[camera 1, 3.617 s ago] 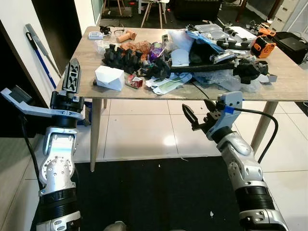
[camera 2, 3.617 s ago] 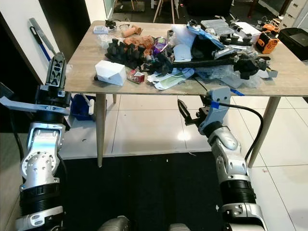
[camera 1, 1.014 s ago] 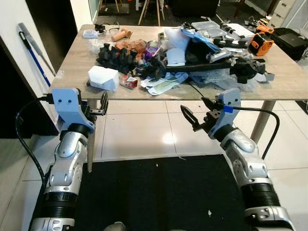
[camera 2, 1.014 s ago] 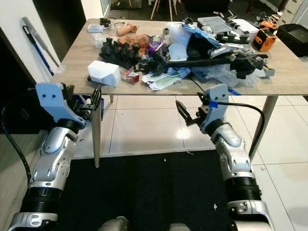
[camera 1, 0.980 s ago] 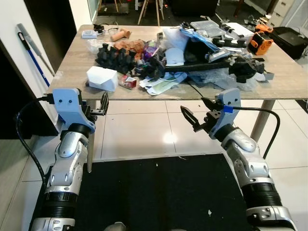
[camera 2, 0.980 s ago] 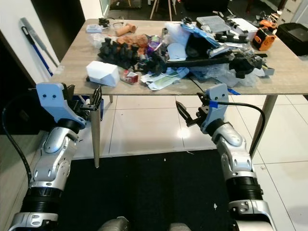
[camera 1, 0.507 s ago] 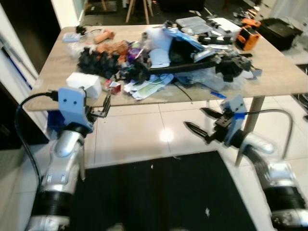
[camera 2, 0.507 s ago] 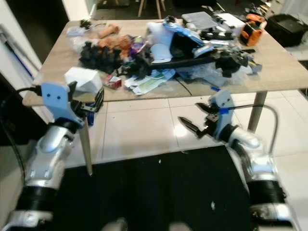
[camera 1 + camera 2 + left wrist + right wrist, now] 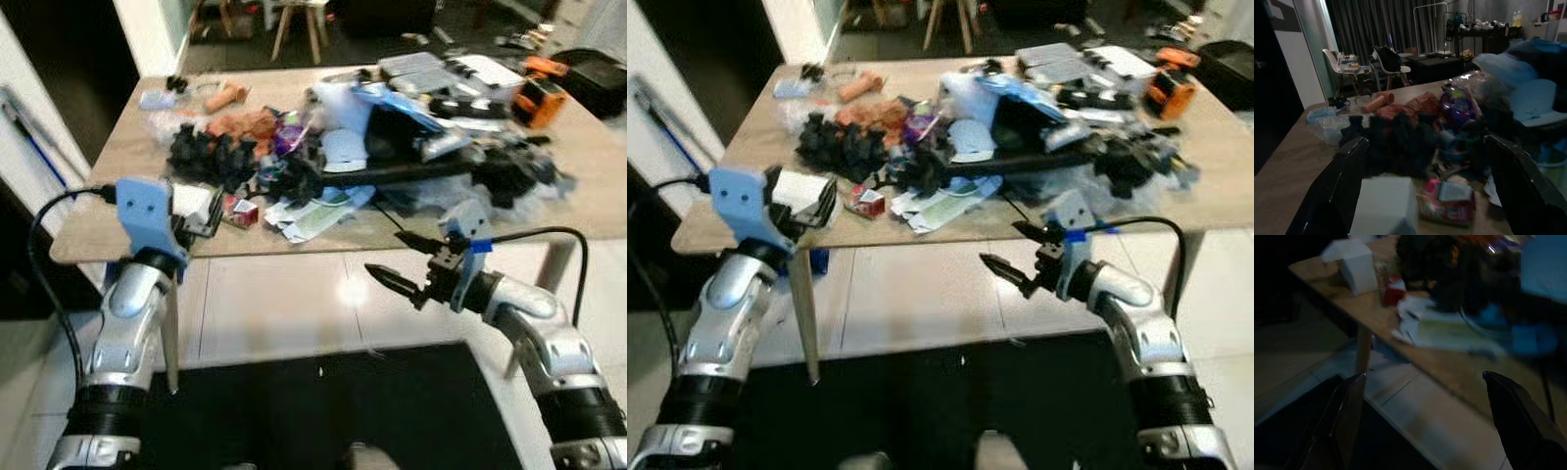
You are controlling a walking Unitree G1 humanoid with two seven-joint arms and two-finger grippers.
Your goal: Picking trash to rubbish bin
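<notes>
Your left end effector (image 9: pixel 208 223) hangs with its fingers spread apart at the near left edge of the bench (image 9: pixel 108 211), and the white box (image 9: pixel 1383 203) sits just beyond its tips, framed between the two black fingers in the left wrist view. Next to the box lies a small red packet (image 9: pixel 240 210), then a spill of pale papers (image 9: pixel 318 211) and a heap of black clutter (image 9: pixel 211 157) further back. Your right end effector (image 9: pixel 404 259), fingers likewise parted and holding nothing, hovers in front of the bench's front edge, over the tiled floor (image 9: pixel 274 304), and points across toward the robot's left. The trash lies ahead of it, so that arm has further to go. You'd judge the left arm the nearer one: the box is straight ahead of it, with its longer side running roughly across the line of the fingers, which suits a short push forward and a squeeze. No rubbish bin can be picked out here. The head views are a little blurred, so small items on the bench stay uncertain.
</notes>
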